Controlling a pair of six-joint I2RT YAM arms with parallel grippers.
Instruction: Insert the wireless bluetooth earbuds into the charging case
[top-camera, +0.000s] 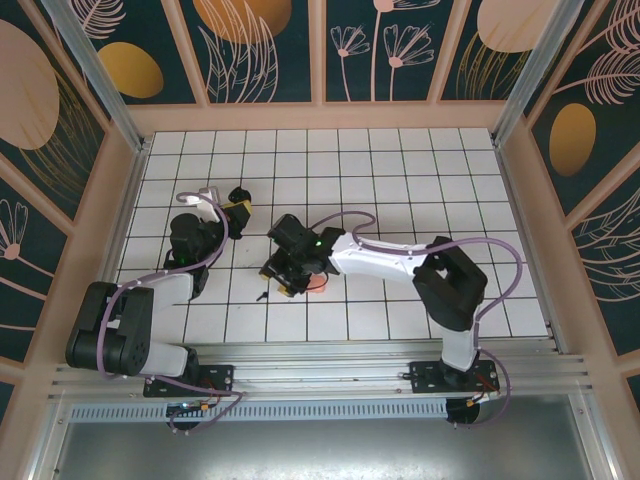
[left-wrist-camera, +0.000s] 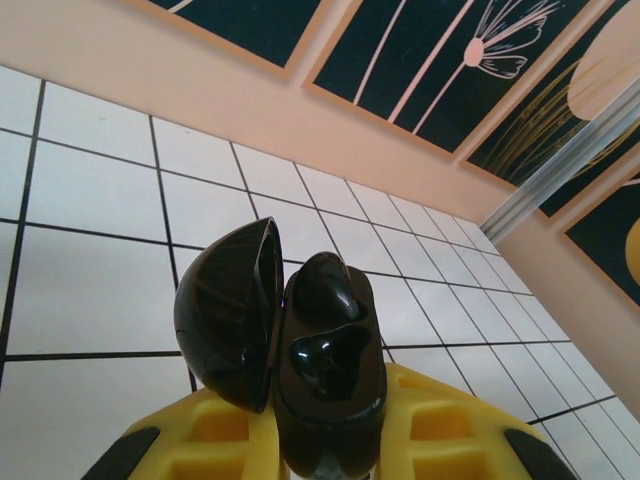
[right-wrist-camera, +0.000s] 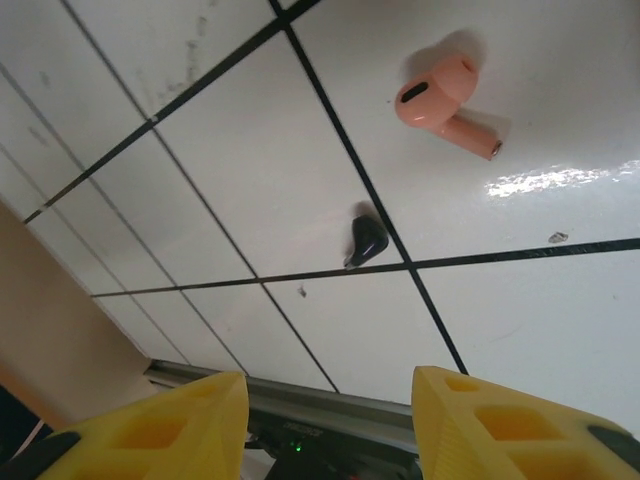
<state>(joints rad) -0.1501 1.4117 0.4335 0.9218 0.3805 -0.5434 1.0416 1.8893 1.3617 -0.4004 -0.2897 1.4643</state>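
Black charging case (left-wrist-camera: 325, 380) runs off the left wrist view's bottom edge; from above, a pink item (top-camera: 318, 286), half-hidden under the right gripper (top-camera: 287, 280), is too small to identify.

Charging case (left-wrist-camera: 325, 370) within left claw (left-wrist-camera: 320, 452)

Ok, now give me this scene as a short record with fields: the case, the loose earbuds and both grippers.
charging case: black, lid open, held in the left gripper
left gripper: shut on the charging case
right gripper: open, empty, above the table
pink earbud: loose on a white tile
black earbud: loose at a grid line, apart from the pink earbud
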